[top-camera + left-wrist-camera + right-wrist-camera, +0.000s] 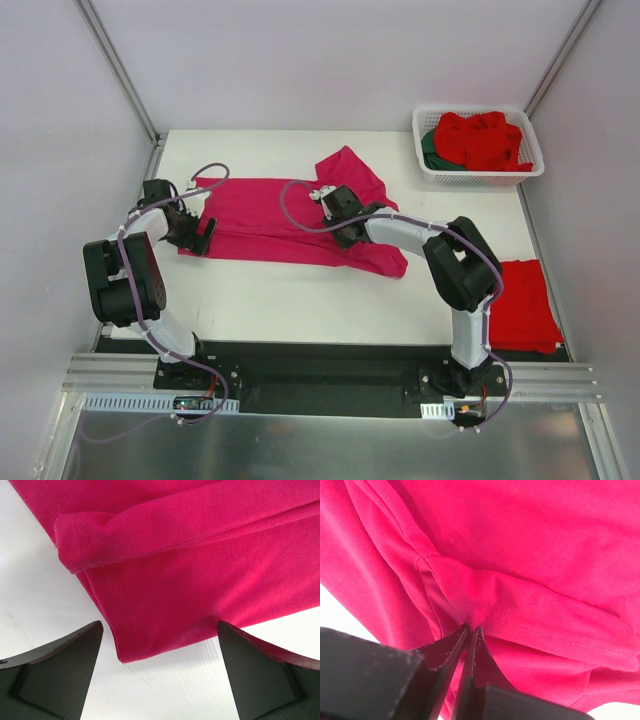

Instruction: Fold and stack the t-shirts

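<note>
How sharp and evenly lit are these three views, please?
Top external: soft, even light, faint shadows, magenta t-shirt sharp. Left wrist: shirt stitching crisp, white table nearly washed out, left gripper dark against it. Right wrist: seam at the right gripper sharp, nearer finger bodies softer, corners blown white.

Bare surface (300, 292) lies open before me, between the pink shirt (265, 225) and my bases, and a strip runs free along the far edge. My left pincer (160, 630) has white surface between its spread fingers, the shirt's hem just ahead. The basket (478, 177) blocks the far right corner; a folded red shirt (525, 305) fills the near right.
</note>
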`<state>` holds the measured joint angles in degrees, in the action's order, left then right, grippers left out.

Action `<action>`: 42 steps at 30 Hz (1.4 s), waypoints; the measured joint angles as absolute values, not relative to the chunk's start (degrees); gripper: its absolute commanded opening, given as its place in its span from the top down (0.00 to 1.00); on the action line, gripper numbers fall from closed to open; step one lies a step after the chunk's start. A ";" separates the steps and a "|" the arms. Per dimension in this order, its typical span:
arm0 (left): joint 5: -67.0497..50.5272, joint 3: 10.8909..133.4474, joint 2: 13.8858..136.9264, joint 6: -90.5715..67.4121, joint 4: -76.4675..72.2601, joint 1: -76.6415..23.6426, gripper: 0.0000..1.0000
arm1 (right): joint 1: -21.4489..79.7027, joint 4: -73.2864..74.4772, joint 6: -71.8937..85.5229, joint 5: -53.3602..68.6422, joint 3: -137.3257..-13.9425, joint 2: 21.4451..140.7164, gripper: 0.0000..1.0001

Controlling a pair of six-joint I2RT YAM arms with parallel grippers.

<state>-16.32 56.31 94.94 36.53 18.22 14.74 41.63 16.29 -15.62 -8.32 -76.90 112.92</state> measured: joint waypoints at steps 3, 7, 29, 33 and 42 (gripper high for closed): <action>-16.32 56.29 94.94 36.49 18.22 14.74 0.01 | 41.80 16.29 -15.66 -8.67 -76.93 112.92 0.96; -16.32 56.29 94.94 36.38 18.22 14.74 0.01 | 42.11 16.49 -15.70 -9.23 -77.08 112.92 0.98; -16.27 54.76 94.61 36.47 18.04 14.74 0.01 | 48.62 17.52 -20.47 -20.97 -82.85 110.96 0.99; -16.25 54.26 94.28 36.64 17.89 14.74 0.01 | 49.47 17.06 -21.74 -24.01 -83.18 111.02 0.94; -16.25 52.45 92.73 36.73 17.76 14.74 0.01 | 50.13 12.58 -24.82 -28.93 -83.18 113.25 0.94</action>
<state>-16.25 52.45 92.73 36.73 17.76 14.74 50.13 12.58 -24.82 -28.93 -83.18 113.25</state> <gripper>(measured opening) 0.993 0.070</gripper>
